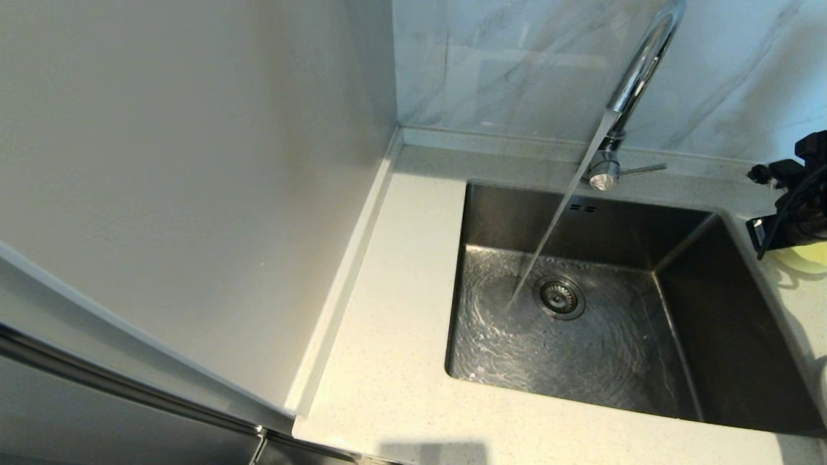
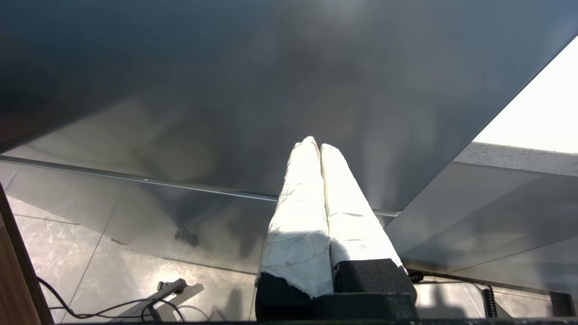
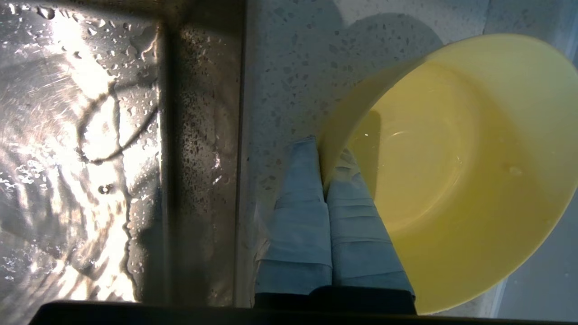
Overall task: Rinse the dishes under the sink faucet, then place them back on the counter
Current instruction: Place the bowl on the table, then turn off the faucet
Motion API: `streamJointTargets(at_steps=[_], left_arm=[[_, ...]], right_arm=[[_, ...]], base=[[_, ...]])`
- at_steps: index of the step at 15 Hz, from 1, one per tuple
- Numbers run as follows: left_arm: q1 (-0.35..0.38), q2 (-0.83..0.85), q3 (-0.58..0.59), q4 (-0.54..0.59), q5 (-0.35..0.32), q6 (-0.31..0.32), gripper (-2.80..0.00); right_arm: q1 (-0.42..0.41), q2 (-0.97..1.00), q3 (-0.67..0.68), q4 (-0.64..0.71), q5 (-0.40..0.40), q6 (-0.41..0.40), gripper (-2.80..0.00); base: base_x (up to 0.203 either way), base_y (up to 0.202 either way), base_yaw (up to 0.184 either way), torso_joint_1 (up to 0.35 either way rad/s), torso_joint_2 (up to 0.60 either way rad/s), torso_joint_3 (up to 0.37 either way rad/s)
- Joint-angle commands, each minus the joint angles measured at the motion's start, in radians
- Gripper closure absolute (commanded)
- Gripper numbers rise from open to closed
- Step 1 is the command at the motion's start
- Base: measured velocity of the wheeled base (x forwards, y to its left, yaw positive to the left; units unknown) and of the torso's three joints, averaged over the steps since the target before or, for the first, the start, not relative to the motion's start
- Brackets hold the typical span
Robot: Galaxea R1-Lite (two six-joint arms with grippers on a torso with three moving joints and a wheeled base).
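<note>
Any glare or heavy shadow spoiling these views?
Head view: even light, the running water reads clearly in the sink. Left wrist view: a patch at the upper right is blown out white by sun. Right wrist view: glare on the wet sink floor; the bowl stays legible.

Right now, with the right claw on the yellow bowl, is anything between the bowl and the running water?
Nothing visible. The right claw pinches the bowl by its rim over the counter beside the sink. The basin holds only the water stream and drain strainer.

To my left stands a plain pale panel [image 1: 194,161]; a grey-veined marble wall [image 1: 517,64] rises behind; cables [image 2: 104,309] cross the tiled floor [image 2: 67,253].
</note>
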Motion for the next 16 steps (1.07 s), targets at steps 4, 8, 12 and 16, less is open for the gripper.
streamJointTargets(at_steps=[4,8,12,16], left_arm=[[0.000,0.000,0.000,0.000,0.000,0.000,0.00],[0.000,0.000,0.000,0.000,0.000,0.000,0.00],[0.000,0.000,0.000,0.000,0.000,0.000,0.00],[0.000,0.000,0.000,0.000,0.000,0.000,0.00]], right_arm=[[0.000,0.005,-0.006,0.001,-0.001,-0.001,-2.80],[-0.001,-0.026,-0.010,0.001,0.002,0.047,-2.80],[0.000,-0.146,0.019,0.015,0.030,0.067,-2.80],[0.000,-0.300,0.133,0.022,0.071,0.069,-2.80]], base=[[0.000,0.000,0.000,0.000,0.00,0.000],[0.000,0.000,0.000,0.000,0.00,0.000],[0.000,0.000,0.000,0.000,0.00,0.000],[0.000,0.000,0.000,0.000,0.00,0.000]])
